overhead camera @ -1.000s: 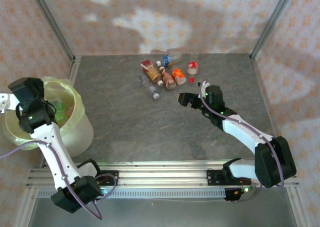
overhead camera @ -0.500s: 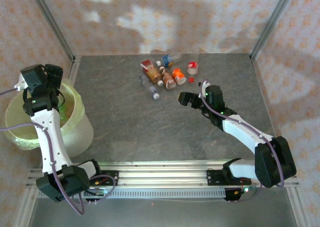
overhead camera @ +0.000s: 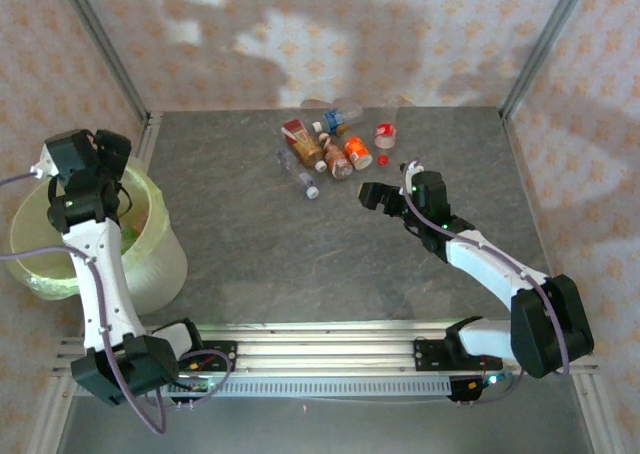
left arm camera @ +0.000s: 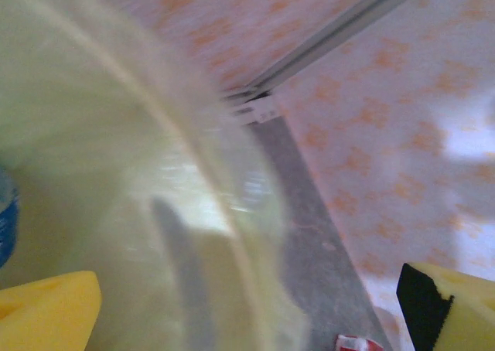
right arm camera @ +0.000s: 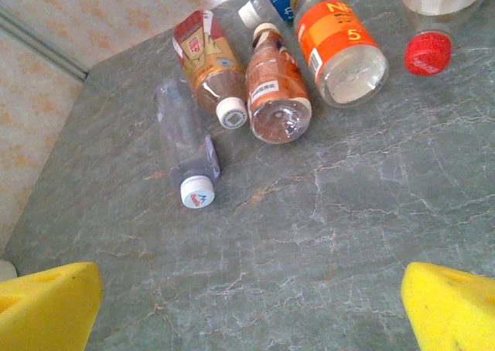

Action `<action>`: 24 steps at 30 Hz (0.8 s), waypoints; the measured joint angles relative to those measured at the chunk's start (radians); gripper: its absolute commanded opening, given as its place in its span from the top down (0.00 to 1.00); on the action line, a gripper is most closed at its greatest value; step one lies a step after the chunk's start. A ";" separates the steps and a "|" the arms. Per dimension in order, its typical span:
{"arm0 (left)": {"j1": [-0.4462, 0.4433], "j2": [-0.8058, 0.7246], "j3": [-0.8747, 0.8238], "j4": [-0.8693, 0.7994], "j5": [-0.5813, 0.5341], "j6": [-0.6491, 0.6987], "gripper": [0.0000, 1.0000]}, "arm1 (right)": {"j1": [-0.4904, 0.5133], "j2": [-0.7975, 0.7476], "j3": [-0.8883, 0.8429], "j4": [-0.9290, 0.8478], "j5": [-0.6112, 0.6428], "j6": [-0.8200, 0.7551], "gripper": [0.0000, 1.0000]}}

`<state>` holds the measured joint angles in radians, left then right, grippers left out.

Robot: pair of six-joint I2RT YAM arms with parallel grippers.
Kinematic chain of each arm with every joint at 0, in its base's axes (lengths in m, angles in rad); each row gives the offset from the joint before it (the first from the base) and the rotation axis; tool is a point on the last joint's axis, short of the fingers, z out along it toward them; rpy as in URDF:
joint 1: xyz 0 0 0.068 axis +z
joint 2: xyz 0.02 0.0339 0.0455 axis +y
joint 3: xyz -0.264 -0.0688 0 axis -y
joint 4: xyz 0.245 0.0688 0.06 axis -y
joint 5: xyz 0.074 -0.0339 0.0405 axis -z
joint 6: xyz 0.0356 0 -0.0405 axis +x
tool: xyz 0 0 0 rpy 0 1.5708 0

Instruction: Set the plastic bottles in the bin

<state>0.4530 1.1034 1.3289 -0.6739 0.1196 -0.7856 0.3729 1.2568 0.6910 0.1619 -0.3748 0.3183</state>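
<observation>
Gaping wide, right fingers (right arm camera: 48, 298) empty; left fingers (left arm camera: 45, 314) wide, apparently empty

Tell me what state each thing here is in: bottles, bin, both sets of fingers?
plastic bottles: lying on their sides, clustered together
bin: upright, bag-lined, some items inside
left fingers: open, empty, above the bin
right fingers: open, empty, facing the bottles

Bright, diffuse light. Blotchy shadows on back wall (overhead camera: 420, 34). Left wrist view badly motion-blurred, bin (left arm camera: 116, 134) smeared. Right wrist view sharp on bench (right arm camera: 309, 235), slight glare on plastic bottles (right arm camera: 348, 65).
</observation>
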 measured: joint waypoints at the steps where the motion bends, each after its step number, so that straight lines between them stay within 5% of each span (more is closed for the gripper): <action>1: -0.019 -0.013 0.016 -0.002 0.002 0.014 0.00 | 0.000 0.000 0.000 0.000 0.007 0.006 0.01; 13: -0.462 0.023 0.138 -0.029 -0.036 0.108 0.00 | 0.019 0.000 0.000 -0.004 0.032 0.016 0.00; 24: -0.673 0.228 0.199 -0.011 -0.045 0.124 0.00 | 0.165 0.175 0.124 -0.074 0.204 -0.050 0.01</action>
<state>-0.2195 1.3312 1.5276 -0.6853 0.0746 -0.6617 0.5377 1.4322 0.8150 0.0875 -0.1711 0.2687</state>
